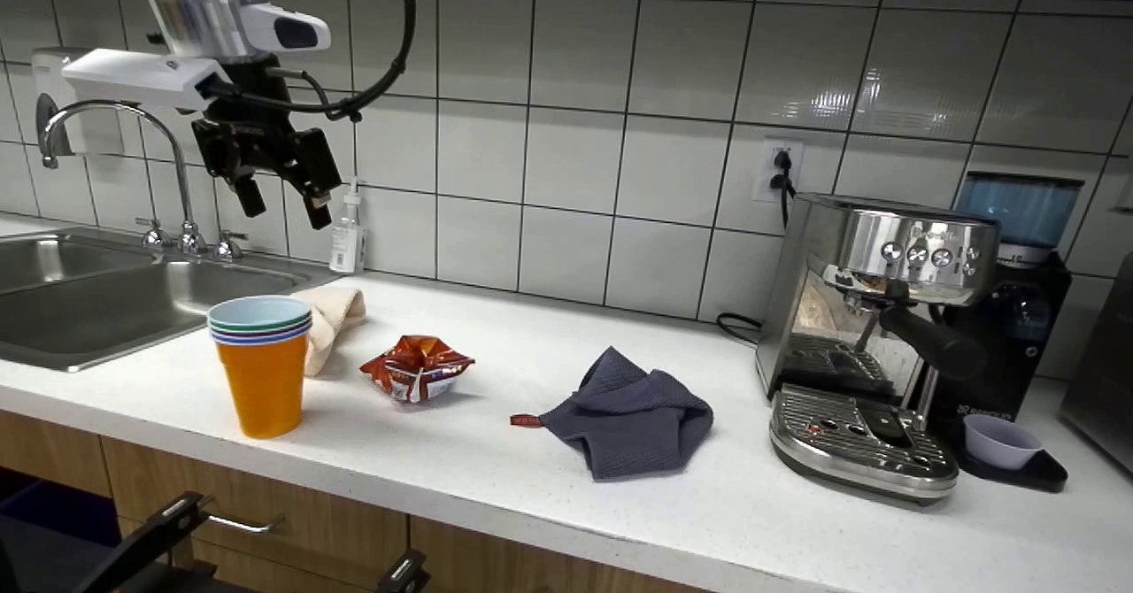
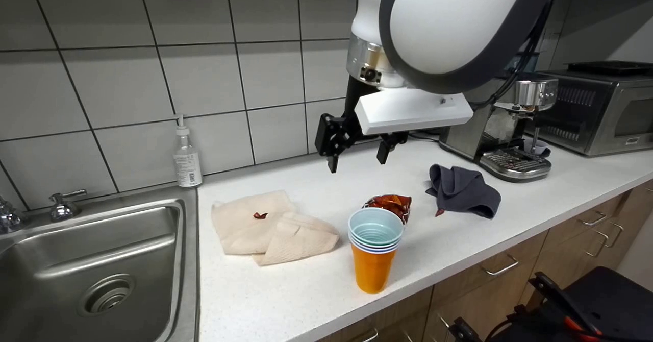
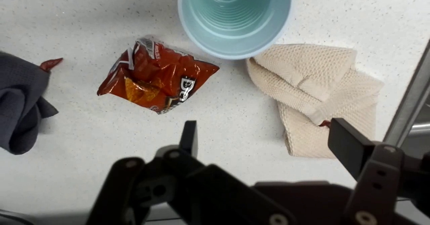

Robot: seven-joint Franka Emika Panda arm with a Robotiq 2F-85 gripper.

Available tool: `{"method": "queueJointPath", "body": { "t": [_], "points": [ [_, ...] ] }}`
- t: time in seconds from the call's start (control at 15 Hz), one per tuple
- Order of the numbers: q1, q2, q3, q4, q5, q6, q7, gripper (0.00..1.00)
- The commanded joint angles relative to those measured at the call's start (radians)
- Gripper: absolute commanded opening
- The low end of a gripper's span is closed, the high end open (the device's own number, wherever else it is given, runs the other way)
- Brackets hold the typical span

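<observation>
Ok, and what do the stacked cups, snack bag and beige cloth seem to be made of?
Stacked cups: probably smooth plastic; the inside shows a sheen and moulded-looking rings.
Snack bag: likely thin plastic film, glossy; its crinkles catch sharp highlights.
Beige cloth: matte fabric with a visible, waffle-like weave; exact fibre unclear.

Both exterior views face the tiled wall (image 1: pixel 574 159), the wrist view downward.
</observation>
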Motion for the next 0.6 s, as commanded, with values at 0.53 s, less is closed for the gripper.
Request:
{"method": "queueJointPath", "body": {
  "t": [0.53],
  "points": [
    [0.016, -0.086, -0.056, -0.004, 0.120, -0.117, -0.144, 1.00]
  ]
}}
